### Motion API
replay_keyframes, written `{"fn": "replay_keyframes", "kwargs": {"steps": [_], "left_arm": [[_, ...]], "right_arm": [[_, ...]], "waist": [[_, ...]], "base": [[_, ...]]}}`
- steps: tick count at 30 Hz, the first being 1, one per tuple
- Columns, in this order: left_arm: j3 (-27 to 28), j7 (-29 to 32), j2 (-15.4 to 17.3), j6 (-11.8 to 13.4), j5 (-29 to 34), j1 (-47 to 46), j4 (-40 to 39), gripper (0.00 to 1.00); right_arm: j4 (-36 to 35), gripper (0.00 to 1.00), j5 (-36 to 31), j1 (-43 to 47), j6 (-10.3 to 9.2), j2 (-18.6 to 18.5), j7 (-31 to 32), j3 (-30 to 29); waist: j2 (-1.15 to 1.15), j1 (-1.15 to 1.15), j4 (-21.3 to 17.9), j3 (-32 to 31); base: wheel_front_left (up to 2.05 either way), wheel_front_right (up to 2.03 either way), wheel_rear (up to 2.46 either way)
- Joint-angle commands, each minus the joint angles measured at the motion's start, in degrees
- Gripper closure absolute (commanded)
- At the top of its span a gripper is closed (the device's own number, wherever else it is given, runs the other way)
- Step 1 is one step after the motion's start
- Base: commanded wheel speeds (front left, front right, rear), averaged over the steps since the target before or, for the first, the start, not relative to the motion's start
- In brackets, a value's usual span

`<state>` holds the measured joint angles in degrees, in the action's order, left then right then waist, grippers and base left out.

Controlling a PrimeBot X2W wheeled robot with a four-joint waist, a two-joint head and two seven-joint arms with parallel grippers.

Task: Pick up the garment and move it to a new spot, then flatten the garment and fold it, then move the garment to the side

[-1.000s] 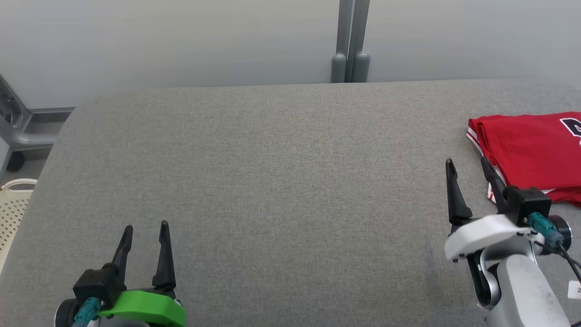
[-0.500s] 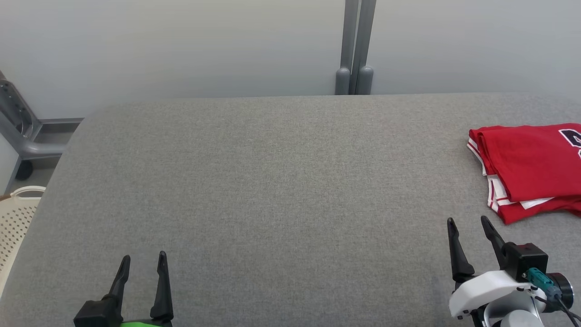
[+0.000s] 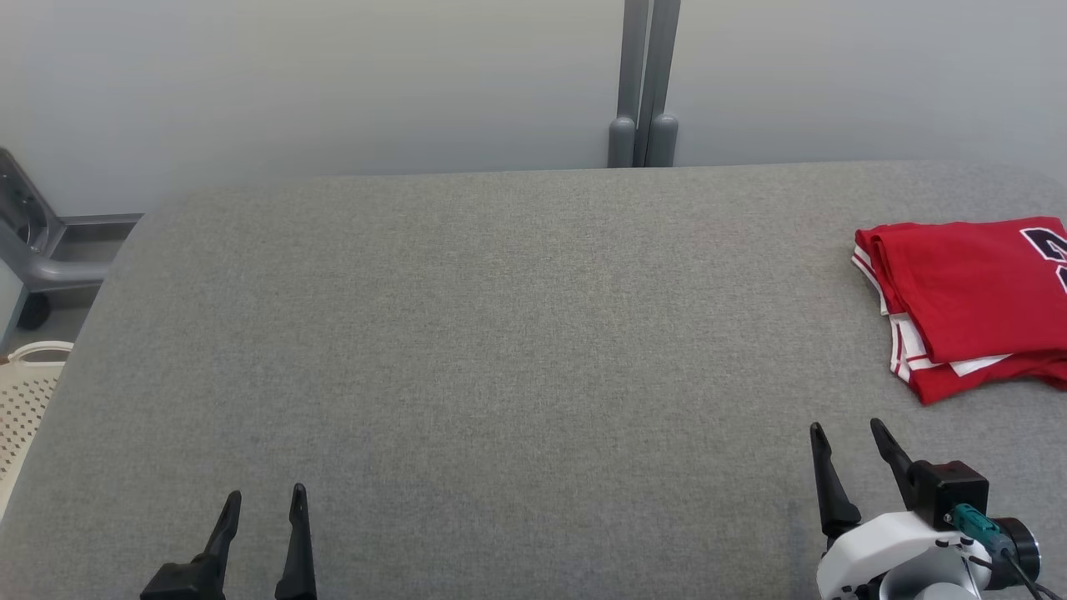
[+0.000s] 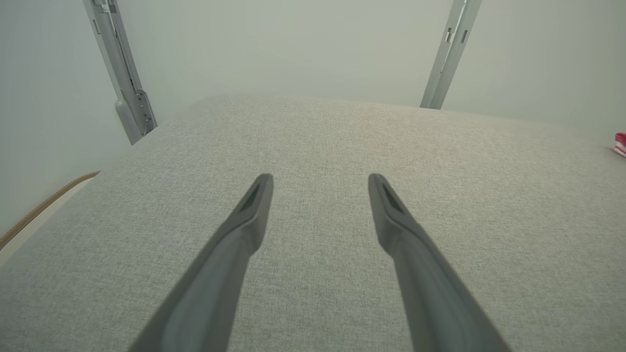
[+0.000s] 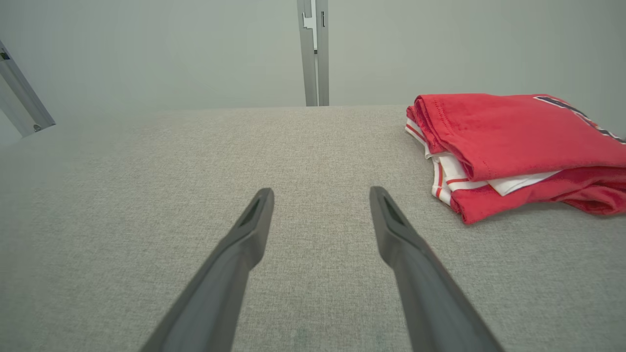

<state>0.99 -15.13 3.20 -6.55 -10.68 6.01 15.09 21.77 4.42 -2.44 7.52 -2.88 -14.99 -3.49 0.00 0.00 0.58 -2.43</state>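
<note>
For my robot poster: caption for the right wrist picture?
Open right gripper above grey table, folded red garment lying apart.

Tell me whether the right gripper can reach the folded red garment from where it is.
Probably yes: the right gripper stands open, the garment lies just ahead to its right, and nothing stands between them on the table.

A grey fabric-topped table (image 3: 500,333) stands before a plain pale wall (image 3: 333,75) — a grey double post (image 3: 642,83) rises behind its far edge. Off its left end sit a cream perforated basket (image 3: 25,400) and a grey metal frame (image 3: 50,271).
</note>
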Motion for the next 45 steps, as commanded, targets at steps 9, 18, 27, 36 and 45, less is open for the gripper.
{"fn": "replay_keyframes", "kwargs": {"steps": [9,18,27,36,45], "left_arm": [[1.3,0.0,-0.1,-0.3,0.4,-2.1,2.7,0.00],[2.3,0.0,-0.2,-0.2,0.4,-2.4,3.0,0.00],[1.9,0.0,-0.3,-0.4,0.4,-2.4,2.9,0.00],[1.7,0.0,-0.3,-0.2,-0.1,-2.3,2.7,0.00],[1.9,1.0,-0.6,-0.2,-2.0,-1.5,5.1,1.00]], "right_arm": [[1.3,0.00,0.0,-0.8,-0.08,-0.1,-0.2,0.7],[1.6,0.00,0.4,-1.3,-0.08,-0.1,-0.2,1.0],[1.3,0.00,0.6,-1.2,-0.08,-0.1,-0.2,1.2],[1.4,0.00,1.1,-1.3,-0.08,-0.1,-0.2,1.5],[3.5,1.00,3.2,-0.1,0.01,0.4,0.9,1.1]], "waist": [[0.00,0.00,-0.3,1.5],[0.00,0.00,-0.3,2.0],[0.00,0.00,-0.2,2.1],[0.00,0.00,-0.1,2.0],[0.00,0.00,-0.1,2.0]], "base": [[0.00,0.00,0.00],[0.00,0.00,0.00],[0.00,0.00,0.00],[0.00,0.00,0.00],[0.00,0.00,0.00]]}}
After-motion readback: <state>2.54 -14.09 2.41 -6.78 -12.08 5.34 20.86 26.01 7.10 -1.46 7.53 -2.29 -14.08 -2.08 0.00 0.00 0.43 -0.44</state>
